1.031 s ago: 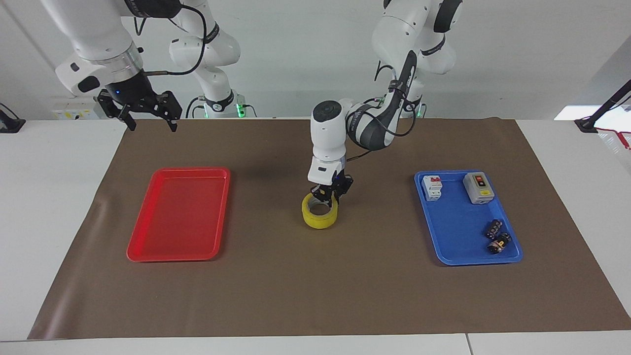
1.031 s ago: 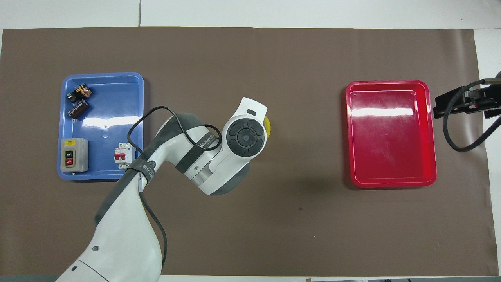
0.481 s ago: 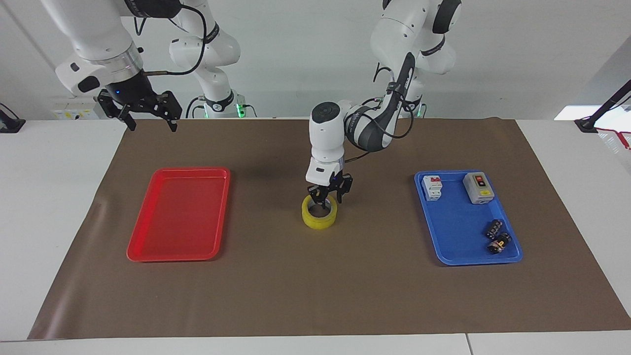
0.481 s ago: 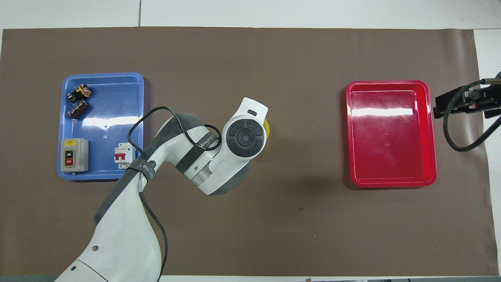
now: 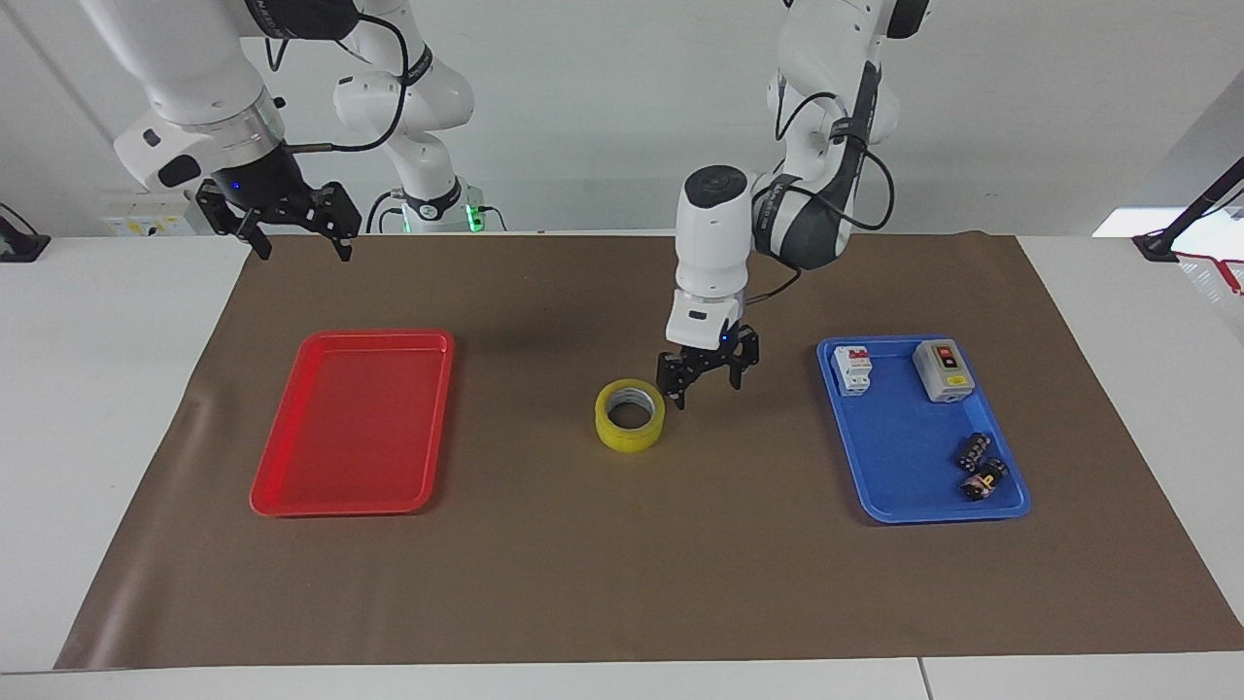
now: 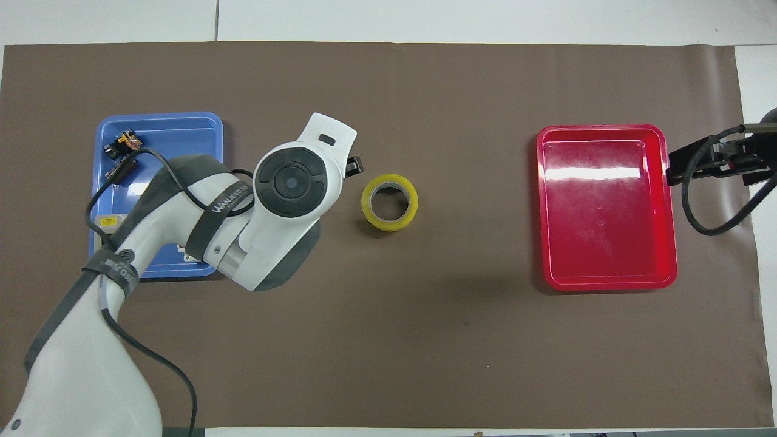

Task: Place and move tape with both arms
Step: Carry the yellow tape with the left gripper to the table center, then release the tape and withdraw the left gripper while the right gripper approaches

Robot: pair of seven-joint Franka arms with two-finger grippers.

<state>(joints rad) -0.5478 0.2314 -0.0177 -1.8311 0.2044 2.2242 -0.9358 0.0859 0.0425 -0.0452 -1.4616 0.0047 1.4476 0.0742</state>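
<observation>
We're seeing tape (image 5: 630,414) lying flat on bench mat, just beside left end effector (image 5: 707,388), hovering w/ fingers apart, empty, right end effector (image 5: 297,236) waiting spread open, raised near red tray (image 5: 275,486)

A matt brown paper sheet (image 5: 622,583) covers the smooth white table (image 5: 97,408), on which lie a glossy red plastic tray (image 6: 668,206) and glossy blue plastic tray (image 5: 875,486), a ring of shiny translucent yellow tape (image 6: 389,202), and the smooth white plastic-shelled arms (image 6: 267,243) with matt black grippers.
</observation>
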